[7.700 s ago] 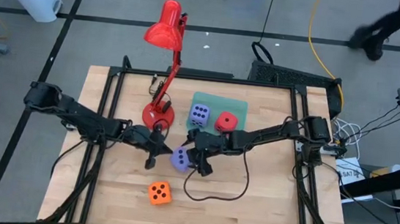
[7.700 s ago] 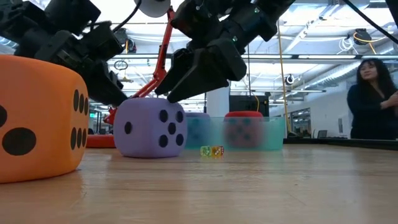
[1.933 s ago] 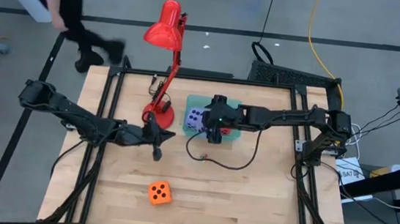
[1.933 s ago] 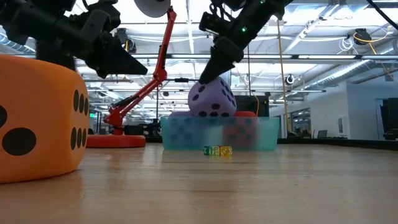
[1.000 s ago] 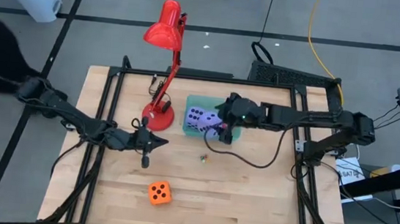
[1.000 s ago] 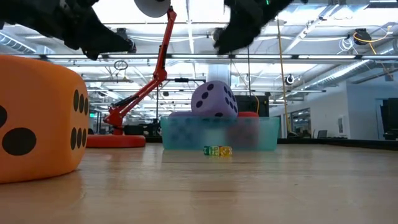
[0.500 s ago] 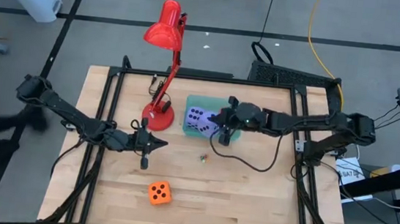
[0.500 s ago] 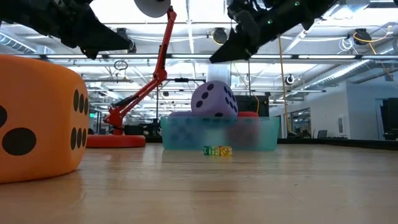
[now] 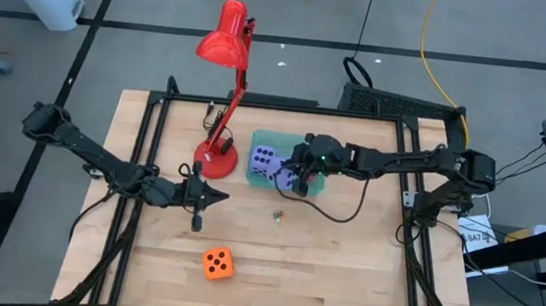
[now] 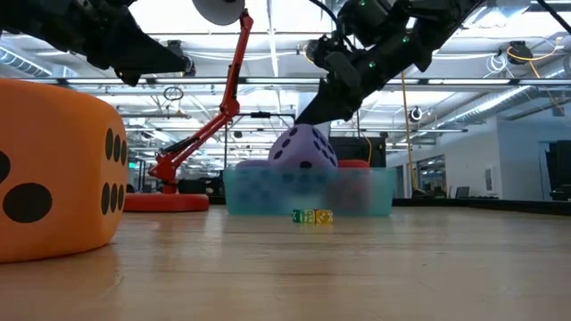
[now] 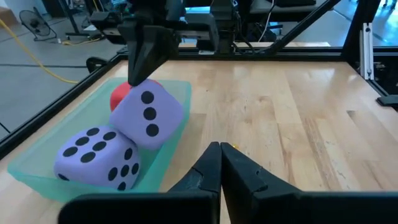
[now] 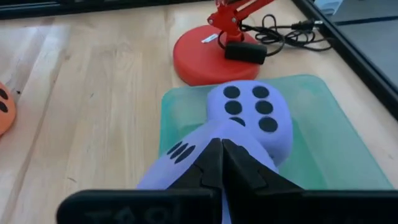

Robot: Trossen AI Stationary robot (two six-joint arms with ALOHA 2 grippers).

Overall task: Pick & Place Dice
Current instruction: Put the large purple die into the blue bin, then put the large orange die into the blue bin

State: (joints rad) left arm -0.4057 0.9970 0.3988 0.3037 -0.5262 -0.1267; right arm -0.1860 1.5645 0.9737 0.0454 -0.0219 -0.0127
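Observation:
A teal tray point(image 9: 284, 139) holds two purple-blue dice and a red die point(image 11: 124, 93). One purple die point(image 11: 96, 155) lies flat with its six up. The other point(image 11: 149, 115) sits tilted on top of it, against the tray's near wall. My right gripper point(image 10: 302, 120) is shut, its tips at this tilted die's top. An orange die point(image 9: 218, 262) rests on the table near the front edge. My left gripper point(image 9: 217, 196) hangs shut above the table, left of the tray, touching nothing. My right gripper presses its shut fingertips point(image 11: 135, 74) on the tilted purple die's upper corner point(image 11: 142, 92). The fingers come slanting down from the table's right. The die stays tilted, resting on the other purple die and the tray.
A red desk lamp stands with its base point(image 9: 216, 156) just left of the tray, its head point(image 9: 222, 38) beyond the far edge and its cable point(image 9: 337, 215) looping over the table. Tiny coloured dice point(image 9: 276, 214) lie before the tray. Bare wood lies right of the orange die.
My right gripper has come down and toward the table's left onto the tilted purple die. The die has sunk lower and tipped further, and the tray has slid a little toward the lamp base.

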